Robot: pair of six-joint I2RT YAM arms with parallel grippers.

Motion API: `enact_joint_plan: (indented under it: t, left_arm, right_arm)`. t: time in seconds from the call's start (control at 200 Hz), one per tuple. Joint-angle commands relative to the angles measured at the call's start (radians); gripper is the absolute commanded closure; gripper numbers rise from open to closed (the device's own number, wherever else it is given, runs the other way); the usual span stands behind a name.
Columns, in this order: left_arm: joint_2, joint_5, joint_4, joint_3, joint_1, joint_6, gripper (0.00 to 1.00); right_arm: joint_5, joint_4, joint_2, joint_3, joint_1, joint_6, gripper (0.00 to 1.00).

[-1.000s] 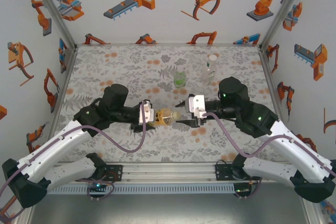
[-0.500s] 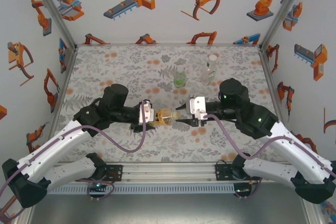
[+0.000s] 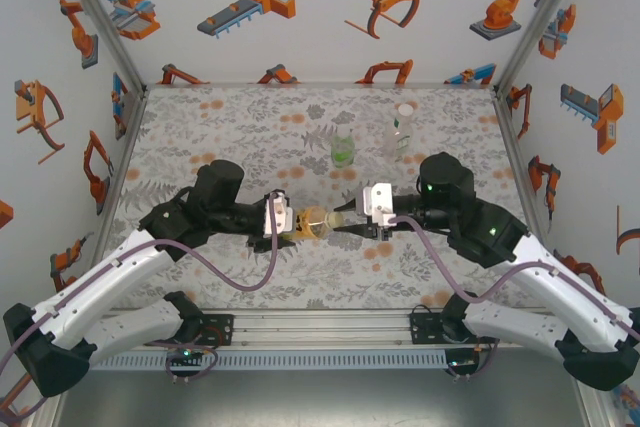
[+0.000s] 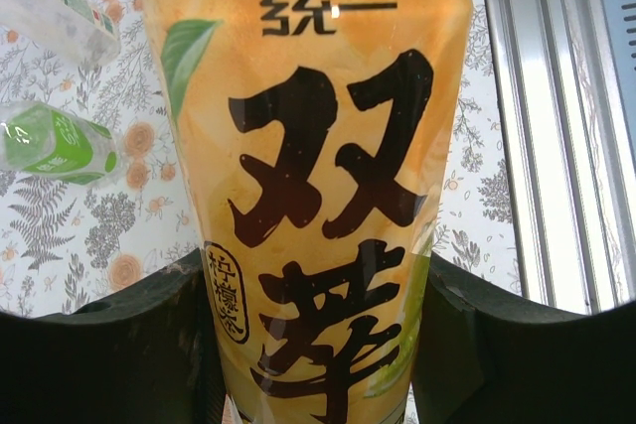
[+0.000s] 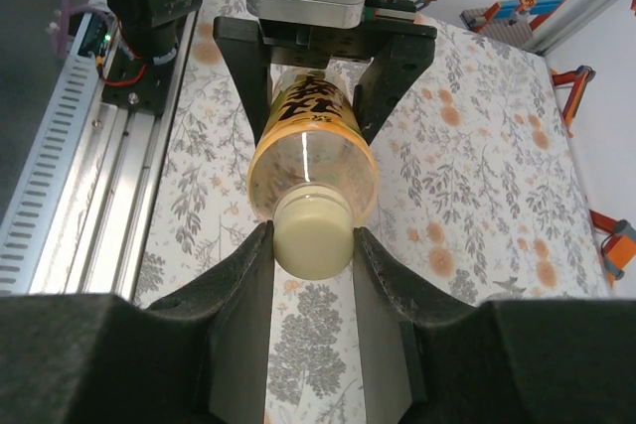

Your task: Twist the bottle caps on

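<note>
We see left gripper (image 3: pixel 290 224) clenched round amber bottle (image 3: pixel 316 219), holding it sideways above middle of mat (image 3: pixel 230 137), neck pointing toward right arm. Right gripper (image 5: pixel 312 243) clamped on yellowish cap (image 5: pixel 312 230); cap sits on bottle's neck. We note green bottle (image 3: pixel 343 151) and clear bottle (image 3: pixel 400 133) standing upright toward far edge of mat, near each other, well apart from held bottle.
</note>
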Motion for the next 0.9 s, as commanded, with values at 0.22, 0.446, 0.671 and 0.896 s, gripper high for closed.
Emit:
enact_joint_plan:
  t: [0.22,0.446,0.671,0.896]
  left_arm:
    - [-0.038,-0.016,0.056,0.002,-0.003,0.006,1.00]
    - [-0.041,-0.060,0.080,-0.004,-0.003,-0.012,1.00]
    - [-0.046,-0.125,0.105,-0.015,-0.003,-0.024,1.00]
    - [-0.036,-0.144,0.109,-0.011,-0.003,-0.032,1.00]
  right_arm:
    - [0.133,0.202,-0.003,-0.066,-0.002,0.420,0.98]
    - [0.288,0.357,0.003,-0.147,-0.001,0.843,1.00]
    - [0.444,0.468,0.023,-0.209,-0.002,1.264,1.00]
    - [0.591,0.307,0.052,-0.154,-0.003,1.590,1.00]
